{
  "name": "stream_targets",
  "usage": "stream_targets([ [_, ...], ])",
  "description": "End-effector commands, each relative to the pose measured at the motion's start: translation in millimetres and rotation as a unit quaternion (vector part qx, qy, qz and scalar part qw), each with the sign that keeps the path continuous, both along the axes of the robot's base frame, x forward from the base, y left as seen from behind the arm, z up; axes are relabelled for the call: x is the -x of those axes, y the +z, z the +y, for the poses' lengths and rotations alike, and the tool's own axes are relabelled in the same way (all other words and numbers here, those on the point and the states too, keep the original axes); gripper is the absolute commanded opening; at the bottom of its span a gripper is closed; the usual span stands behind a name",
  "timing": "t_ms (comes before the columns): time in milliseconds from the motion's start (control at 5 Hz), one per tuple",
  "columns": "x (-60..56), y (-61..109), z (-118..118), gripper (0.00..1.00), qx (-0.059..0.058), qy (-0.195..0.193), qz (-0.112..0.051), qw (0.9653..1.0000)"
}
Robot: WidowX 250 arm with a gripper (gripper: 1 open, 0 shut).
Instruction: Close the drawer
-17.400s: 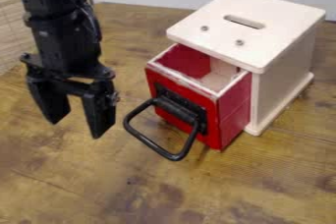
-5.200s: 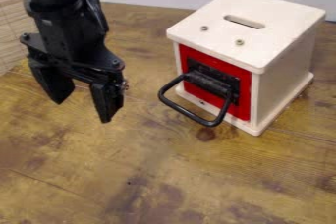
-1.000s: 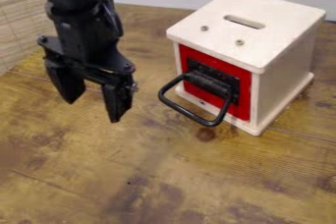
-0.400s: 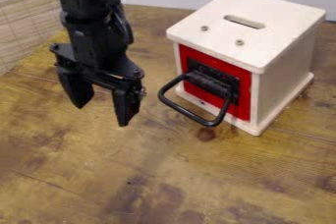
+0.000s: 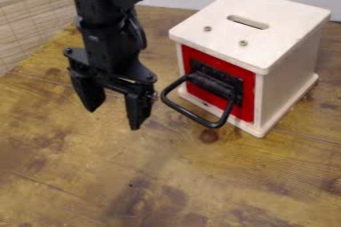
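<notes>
Hanging over the wooden table (image 5: 80,186), the black gripper (image 5: 114,100) points down with its two fingers spread apart and nothing held between them. It sits just left of the black loop handle (image 5: 193,102), with only a small gap between its right finger (image 5: 138,107) and the loop. Bare table lies open in front and to the left, up to a woven mat (image 5: 34,17) at the far left edge.

Compared with a moment ago, the gripper has slid to the right, closer to the handle. The drawer (image 5: 220,90) has not moved.

That drawer is shiny and red, and it sits pushed into the cream cabinet (image 5: 266,32), its front flat with the cabinet face. The cabinet is a smooth box with a slot (image 5: 246,20) in its top. The handle is a thick rounded loop tipping down toward the scratched, grainy table.
</notes>
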State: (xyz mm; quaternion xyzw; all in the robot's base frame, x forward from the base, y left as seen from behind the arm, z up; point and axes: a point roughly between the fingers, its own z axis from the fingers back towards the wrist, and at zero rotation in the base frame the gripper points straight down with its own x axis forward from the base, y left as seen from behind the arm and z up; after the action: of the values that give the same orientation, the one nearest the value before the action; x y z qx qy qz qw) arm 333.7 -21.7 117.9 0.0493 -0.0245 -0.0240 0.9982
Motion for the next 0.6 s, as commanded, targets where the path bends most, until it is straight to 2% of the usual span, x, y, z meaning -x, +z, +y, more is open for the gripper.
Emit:
stream_targets([
  [0, -11.6, 12.0, -8.4, 1.00, 0.004, -0.012, -0.030, 0.9995],
  [400, -14.4, 4.9, -10.9, 1.00, 0.007, -0.012, -0.021, 0.9997],
])
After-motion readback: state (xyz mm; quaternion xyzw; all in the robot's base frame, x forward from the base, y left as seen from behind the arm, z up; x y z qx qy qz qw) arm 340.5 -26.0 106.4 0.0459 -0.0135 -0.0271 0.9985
